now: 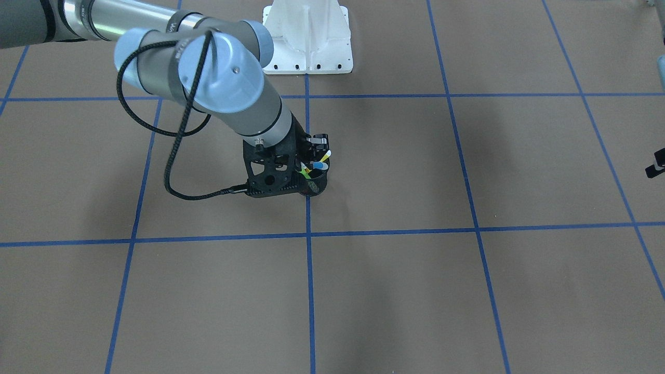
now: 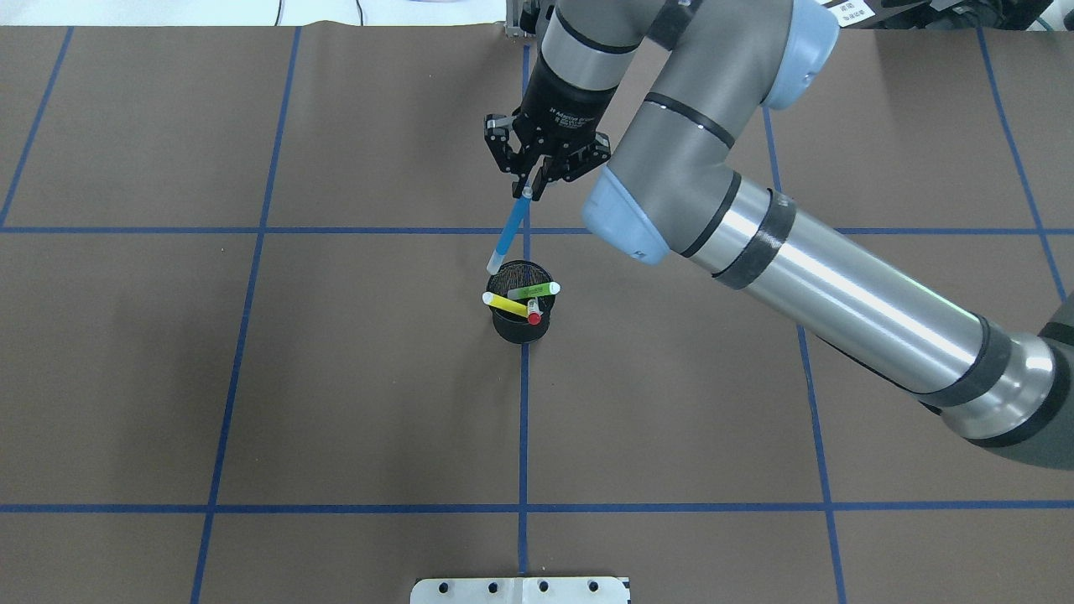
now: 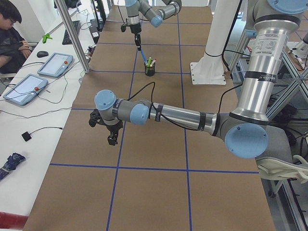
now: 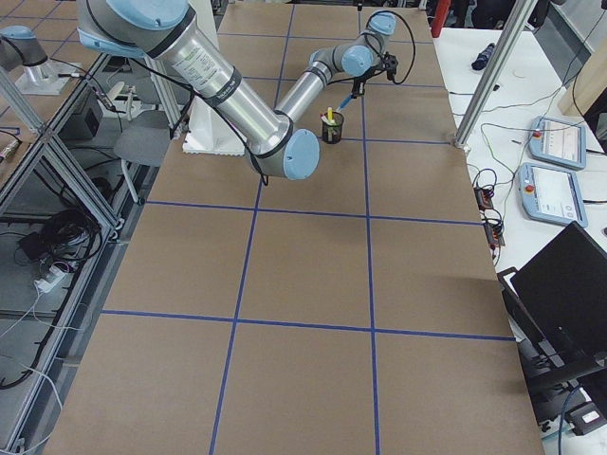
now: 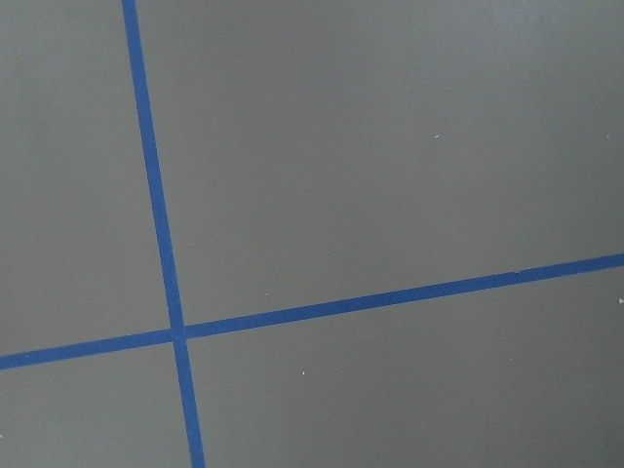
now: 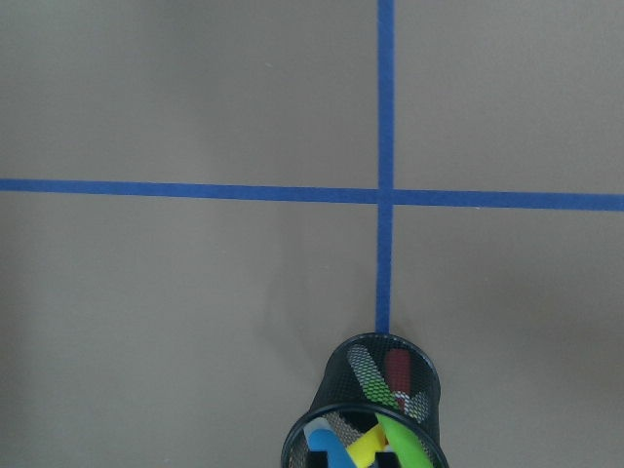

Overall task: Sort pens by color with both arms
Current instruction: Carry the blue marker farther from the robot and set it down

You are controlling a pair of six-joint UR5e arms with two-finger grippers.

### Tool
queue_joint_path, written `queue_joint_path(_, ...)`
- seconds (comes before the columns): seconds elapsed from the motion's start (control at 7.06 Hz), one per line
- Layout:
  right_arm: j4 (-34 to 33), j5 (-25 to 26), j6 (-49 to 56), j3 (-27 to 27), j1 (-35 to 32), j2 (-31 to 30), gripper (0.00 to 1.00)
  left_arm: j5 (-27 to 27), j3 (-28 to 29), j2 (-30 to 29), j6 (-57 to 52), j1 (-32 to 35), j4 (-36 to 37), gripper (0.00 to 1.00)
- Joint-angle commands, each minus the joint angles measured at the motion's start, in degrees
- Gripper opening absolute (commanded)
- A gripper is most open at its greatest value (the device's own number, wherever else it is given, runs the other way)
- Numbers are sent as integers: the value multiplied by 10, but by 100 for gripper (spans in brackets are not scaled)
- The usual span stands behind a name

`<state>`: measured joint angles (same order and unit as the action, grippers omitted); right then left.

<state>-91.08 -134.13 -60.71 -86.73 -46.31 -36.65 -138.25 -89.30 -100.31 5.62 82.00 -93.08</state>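
Observation:
My right gripper (image 2: 531, 188) is shut on the top end of the blue pen (image 2: 509, 231), which slants down to the far rim of the black mesh cup (image 2: 522, 323) at the table's middle. Leaning inside the cup are the yellow pen (image 2: 506, 304), the green pen (image 2: 534, 290) and the white marker with a red cap (image 2: 534, 317). The right wrist view looks down on the cup (image 6: 366, 409) with the pens' ends at the bottom edge. In the exterior left view my left gripper (image 3: 111, 138) hangs above bare table far from the cup; whether it is open or shut, I cannot tell.
The brown table is split into squares by blue tape lines (image 2: 524, 419). The white pedestal base (image 1: 307, 36) stands at the robot's side. Along the operators' side are poles, tablets and cables, and a seated person (image 3: 12, 38) shows in the exterior left view.

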Motion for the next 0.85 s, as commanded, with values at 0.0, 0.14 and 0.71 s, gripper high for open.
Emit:
queue_joint_path(0.0, -2, 58, -6, -117, -26, -47, 0, 0, 0, 0, 1, 0, 0, 100)
queue_joint_path(0.14, -2, 141, -9, -130, -30, -47, 0, 0, 2, -1, 1, 0, 0, 100)
queue_joint_path(0.71, 80, 521, -9, -48, 9, -39, 0, -1, 19, -3, 0, -1, 0, 100)
